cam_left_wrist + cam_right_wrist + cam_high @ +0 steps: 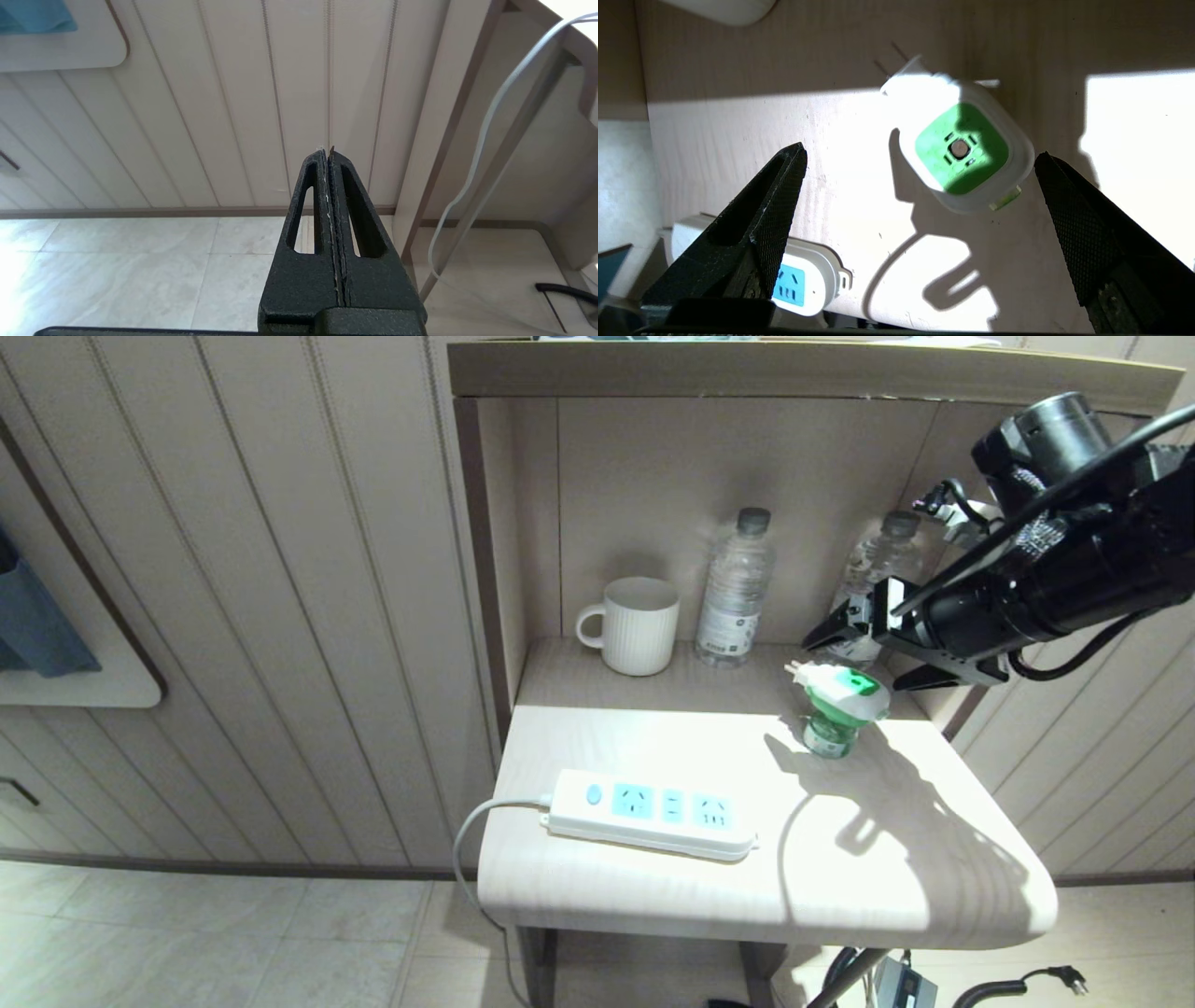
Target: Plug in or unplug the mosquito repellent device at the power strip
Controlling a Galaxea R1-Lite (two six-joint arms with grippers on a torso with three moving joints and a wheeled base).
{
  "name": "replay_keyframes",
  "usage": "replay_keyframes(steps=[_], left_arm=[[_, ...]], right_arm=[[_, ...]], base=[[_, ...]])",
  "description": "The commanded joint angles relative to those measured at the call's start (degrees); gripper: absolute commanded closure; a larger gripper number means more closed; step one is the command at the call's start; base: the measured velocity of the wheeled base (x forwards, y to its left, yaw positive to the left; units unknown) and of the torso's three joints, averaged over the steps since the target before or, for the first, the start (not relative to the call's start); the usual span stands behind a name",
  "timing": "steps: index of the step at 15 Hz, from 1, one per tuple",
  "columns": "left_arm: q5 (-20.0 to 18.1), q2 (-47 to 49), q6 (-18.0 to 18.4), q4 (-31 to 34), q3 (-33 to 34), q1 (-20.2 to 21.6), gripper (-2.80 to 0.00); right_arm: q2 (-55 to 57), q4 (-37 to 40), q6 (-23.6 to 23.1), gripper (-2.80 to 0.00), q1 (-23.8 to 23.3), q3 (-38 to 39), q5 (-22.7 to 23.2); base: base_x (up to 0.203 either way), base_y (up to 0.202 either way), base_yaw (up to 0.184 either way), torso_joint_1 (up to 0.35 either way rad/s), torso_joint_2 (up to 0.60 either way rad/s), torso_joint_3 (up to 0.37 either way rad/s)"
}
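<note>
The right pincer (864,651) hangs wide open above the unplugged green-and-white plastic mosquito repellent device (837,702) near the bench's (896,887) back right corner; I judge the next move is lowering to grasp its head. The left pincer (329,156) is closed.

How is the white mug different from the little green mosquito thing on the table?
The white mug is taller and wider than the mosquito repellent device. The mug is plain white all over; the device is a see-through green bottle with a white-and-green head. The mug has a handle; the device has plug prongs sticking out sideways. Both stand upright on the same table, untouched.
</note>
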Motion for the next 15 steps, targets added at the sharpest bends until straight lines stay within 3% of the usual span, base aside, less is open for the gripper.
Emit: replay_keyframes(steps=[1, 8, 15], left_arm=[[0.0, -0.01, 0.04, 0.01, 0.0, 0.01, 0.0], [0.0, -0.01, 0.04, 0.01, 0.0, 0.01, 0.0], [0.0, -0.01, 0.04, 0.01, 0.0, 0.01, 0.0]], right_arm=[[-4.86, -3.9, -2.53, -2.8, 0.17, 6.88, -0.16], [-15.96, -46.28, -10.6, -2.8, -0.4, 39.07, -2.6], [-16.78, -70.02, -14.4, -2.8, 0.57, 56.87, -1.99]], base=[[0.0, 0.0, 0.0, 0.0, 0.0, 0.0], [0.0, 0.0, 0.0, 0.0, 0.0, 0.0], [0.0, 0.0, 0.0, 0.0, 0.0, 0.0]])
